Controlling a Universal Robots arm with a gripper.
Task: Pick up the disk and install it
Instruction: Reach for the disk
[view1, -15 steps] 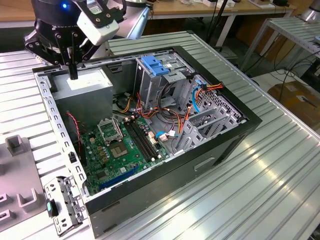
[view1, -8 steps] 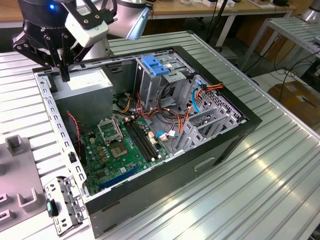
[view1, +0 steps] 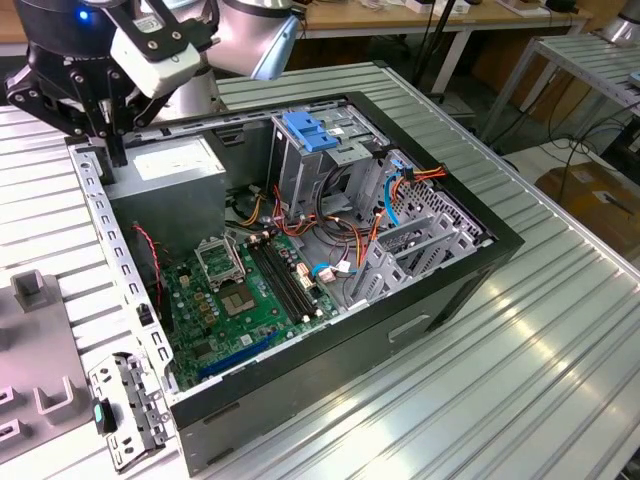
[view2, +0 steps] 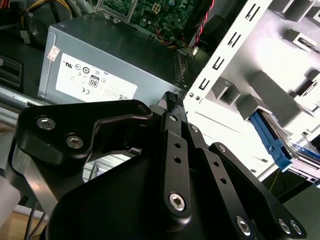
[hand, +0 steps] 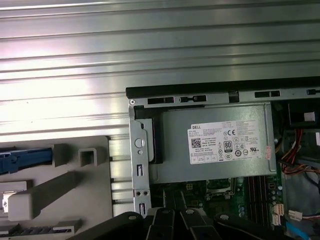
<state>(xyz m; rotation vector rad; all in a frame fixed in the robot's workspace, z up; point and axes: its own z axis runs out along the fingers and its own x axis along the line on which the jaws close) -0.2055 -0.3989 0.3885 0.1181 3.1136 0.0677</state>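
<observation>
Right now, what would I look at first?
The big open computer case sits mid-table in the exterior view, its green circuit board bare. The black claw hangs by the grey box with a white label, at that view's upper left. In the first wrist view the blue-framed disk stands outside the case on a grey holder.

The disk (hand: 22, 159) stands on its edge in a grey holder (hand: 75, 190) that sits just beside the open computer case (hand: 200, 92). The disk is outside the case, at the end of the holder away from it. In the first wrist view it shows as a bright blue plastic bar, cut off by the picture's edge. In the second wrist view its blue frame (view2: 270, 139) peeks out from behind the holder's blocks, with a flat shiny face next to it.
</observation>
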